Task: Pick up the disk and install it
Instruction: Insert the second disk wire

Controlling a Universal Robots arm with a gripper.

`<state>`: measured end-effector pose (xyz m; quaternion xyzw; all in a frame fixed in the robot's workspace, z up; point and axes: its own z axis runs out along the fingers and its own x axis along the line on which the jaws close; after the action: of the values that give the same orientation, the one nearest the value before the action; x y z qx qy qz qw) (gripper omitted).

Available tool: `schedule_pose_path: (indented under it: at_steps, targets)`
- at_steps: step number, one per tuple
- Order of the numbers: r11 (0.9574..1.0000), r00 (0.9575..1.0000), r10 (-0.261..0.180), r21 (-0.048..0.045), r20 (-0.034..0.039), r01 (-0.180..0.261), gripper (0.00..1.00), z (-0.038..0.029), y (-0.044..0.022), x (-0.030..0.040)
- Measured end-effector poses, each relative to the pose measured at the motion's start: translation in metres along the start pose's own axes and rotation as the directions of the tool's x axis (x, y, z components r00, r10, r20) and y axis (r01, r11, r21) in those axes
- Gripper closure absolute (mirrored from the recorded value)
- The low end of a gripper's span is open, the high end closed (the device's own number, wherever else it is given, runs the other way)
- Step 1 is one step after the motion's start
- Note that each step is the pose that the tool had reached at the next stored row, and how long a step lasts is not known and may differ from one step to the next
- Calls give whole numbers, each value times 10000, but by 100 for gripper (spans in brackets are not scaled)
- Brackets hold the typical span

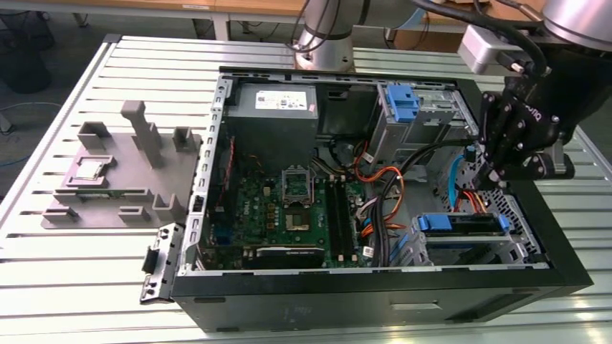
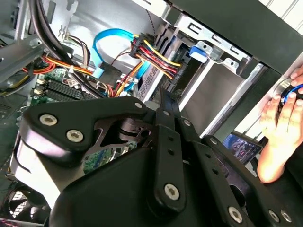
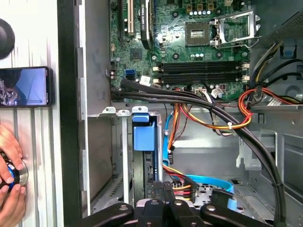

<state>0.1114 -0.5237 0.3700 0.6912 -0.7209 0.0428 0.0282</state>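
1. One black robot gripper (image 1: 495, 175): just above the grey metal drive bay (image 1: 514, 247); whether it grips cannot be told.
2. One silver, blue-railed disk (image 1: 459, 223): in that bay. Judged at the install step; seating calls for a straight push.

Exterior view looks down on the open PC case (image 1: 383, 279); both wrist views sit close inside it.

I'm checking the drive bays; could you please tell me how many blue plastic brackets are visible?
2 in the exterior view: one blue bracket at the case's far side, another near its lower-right corner; cables may hide others.
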Motion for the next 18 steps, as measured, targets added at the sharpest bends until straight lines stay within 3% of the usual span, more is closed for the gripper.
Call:
schedule_pose_path:
  at_steps: [11,18]
  targets:
    - [10000,10000,0,0,-2,0,90,-27,8,-184]
    - [10000,10000,0,0,-3,0,90,-88,12,-281]
